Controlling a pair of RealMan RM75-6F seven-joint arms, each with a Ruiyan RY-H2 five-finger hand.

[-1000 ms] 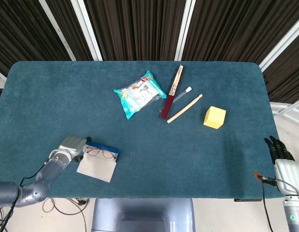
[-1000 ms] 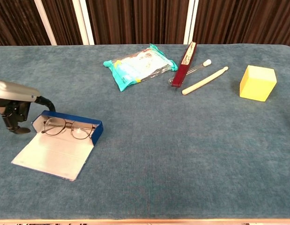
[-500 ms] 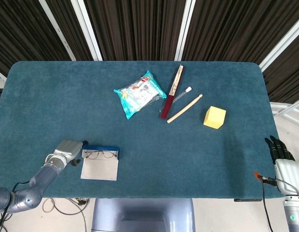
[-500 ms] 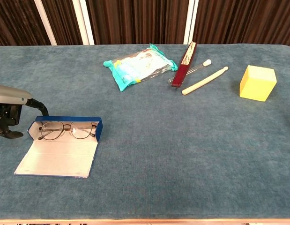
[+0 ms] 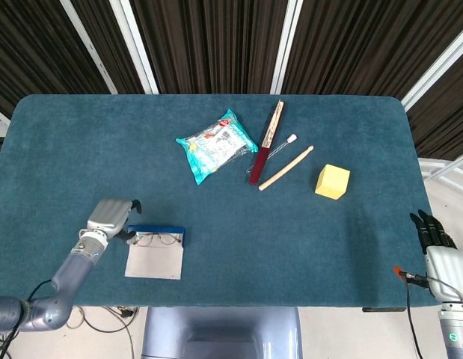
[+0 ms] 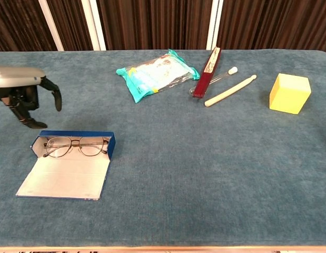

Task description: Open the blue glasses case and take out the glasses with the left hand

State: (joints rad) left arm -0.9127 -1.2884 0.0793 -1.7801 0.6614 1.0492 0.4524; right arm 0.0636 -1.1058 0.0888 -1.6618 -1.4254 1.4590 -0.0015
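The blue glasses case [image 6: 68,163] lay open near the front left corner of the table [image 5: 89,142], its pale lid folded flat toward the front edge. The glasses [image 6: 74,146] rested inside the blue tray of the case, lenses side by side, arms folded.

The left hand [image 6: 27,97] hovered above the table just behind the case's left end, holding nothing. Its dark fingers [image 6: 56,96] hung downward and apart, clear of the case and the glasses (a gap of bare cloth showed between fingertips and case in the chest view). In the head view the same hand [image 5: 109,218] sat right beside the case's left end.

The right hand [image 5: 433,233] stayed off the table past its right front corner, its fingers straight, close together and empty.

Toward the back middle of the table lay a teal snack packet [image 5: 216,146]. Just right of it were a dark red stick [image 5: 265,142], a clear tube with a white tip [image 5: 277,146] and a pale wooden rod [image 5: 286,167], all slanted alike. A yellow block [image 5: 332,182] stood further right, apart from them.
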